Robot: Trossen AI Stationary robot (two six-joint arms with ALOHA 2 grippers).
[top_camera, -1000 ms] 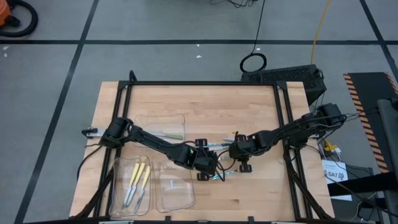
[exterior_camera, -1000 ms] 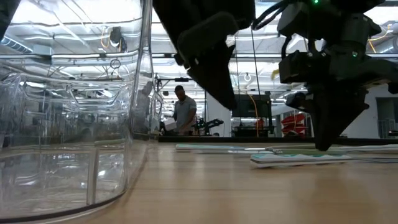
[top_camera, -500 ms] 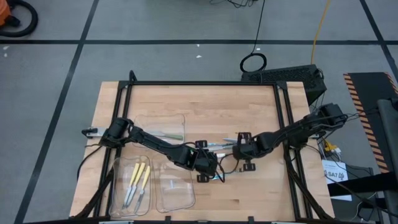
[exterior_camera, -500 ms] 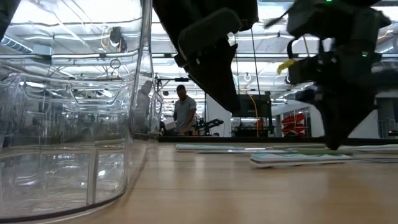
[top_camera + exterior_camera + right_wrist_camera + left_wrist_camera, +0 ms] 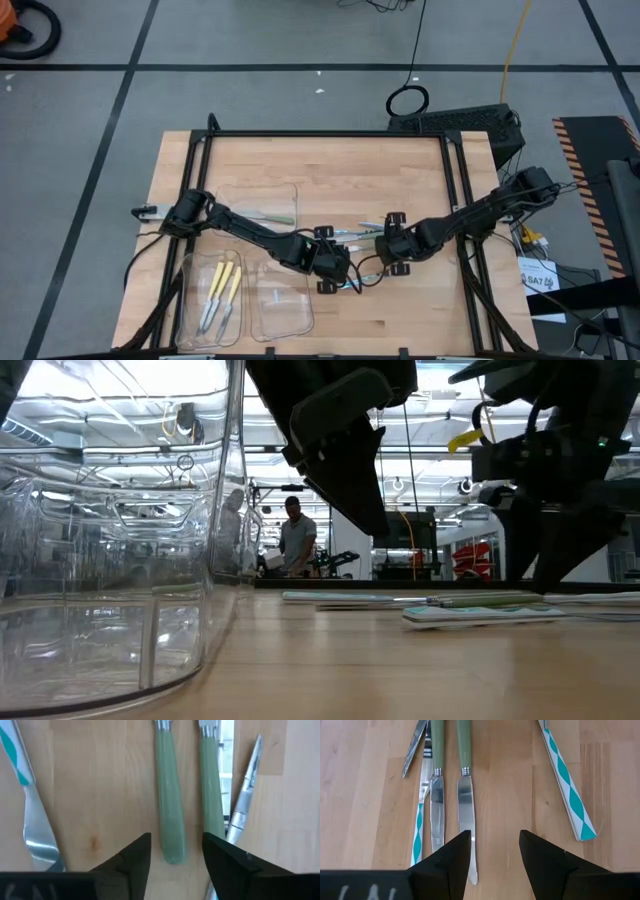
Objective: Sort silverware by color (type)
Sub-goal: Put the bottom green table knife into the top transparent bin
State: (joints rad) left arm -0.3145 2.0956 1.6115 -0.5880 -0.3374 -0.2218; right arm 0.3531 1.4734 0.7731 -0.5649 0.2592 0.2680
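Observation:
Two green-handled knives (image 5: 464,765) lie side by side on the wooden table, flanked by teal-and-white patterned utensils (image 5: 567,780). My left gripper (image 5: 495,855) hovers open over the knife blades, with bare wood between its fingers. My right gripper (image 5: 175,852) is open at the other end of the knives. One green handle's end (image 5: 172,847) lies between its fingers with a gap on each side. In the high view the left gripper (image 5: 338,275) and the right gripper (image 5: 385,255) face each other across the loose silverware (image 5: 355,233).
Three clear trays stand at the table's left. The far one (image 5: 222,190) holds a green utensil (image 5: 268,212), the near-left one (image 5: 188,300) holds yellow-handled utensils (image 5: 222,290), and another (image 5: 300,322) sits beside it. A tray wall (image 5: 225,510) fills the low view's left. A person stands far behind.
My right gripper has opened from shut. It has also risen a little off the table, shifted slightly toward the table's right edge and tipped. The silverware lies as before, except that one green-handled knife has shifted a little.

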